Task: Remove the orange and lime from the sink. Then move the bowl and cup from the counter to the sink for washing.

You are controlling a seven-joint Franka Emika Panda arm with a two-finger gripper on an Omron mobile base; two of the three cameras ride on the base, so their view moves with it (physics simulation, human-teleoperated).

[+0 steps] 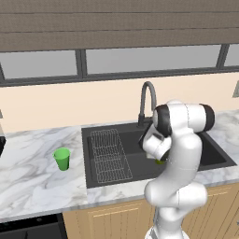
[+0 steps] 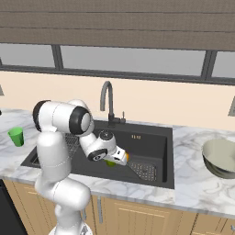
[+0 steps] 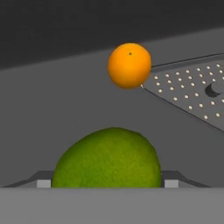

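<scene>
The gripper (image 2: 120, 158) is down inside the sink (image 2: 151, 137), its jaws spread wide with the lime (image 3: 107, 158) between them. In the hand view the lime sits large at the bottom edge, with a grey finger tip just showing at each of its sides; whether the pads touch its skin cannot be told, so the fruit lies between parted jaws and no grip on it is evident. In the right base view a bit of green (image 2: 110, 162) peeks out beneath the white hand, low over the sink floor.

Beyond the lime, farther along the basin floor, the orange (image 3: 129, 65) rests at the corner of the perforated drain plate (image 3: 192, 96), touching or nearly touching its edge. In the right base view a sliver of the orange (image 2: 126, 157) shows just beside the hand, next to that plate (image 2: 144, 170).

A wire rack (image 1: 108, 154) lies in the left part of the sink, and the curved grey faucet (image 1: 147, 100) stands at the basin's back rim.

On the white marble worktop (image 1: 32, 172), left of the sink and well apart from it, the light-green cup (image 1: 61, 158) stands upright. On the worktop to the right of the sink, the wide pale bowl (image 2: 221, 158) sits near the picture's edge, upright and partly cut off.
</scene>
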